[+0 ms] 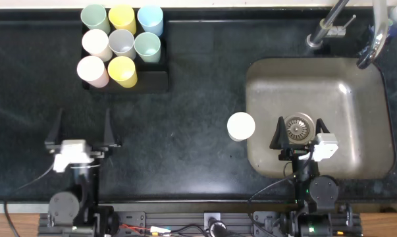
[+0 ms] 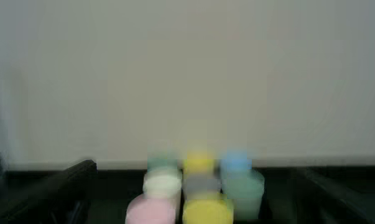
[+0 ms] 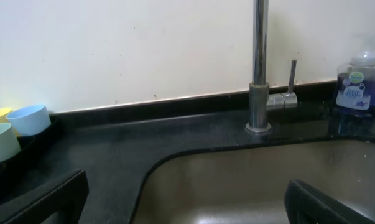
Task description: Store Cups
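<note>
Overhead, white cup (alone) sits beside sink.

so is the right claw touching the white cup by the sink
Apart. The top view shows a strip of bare sink between the white cup and the right claw.

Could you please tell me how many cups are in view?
9: eight stand in the black tray at far left; one white cup stands on the counter beside the sink. None looks hidden.
</note>
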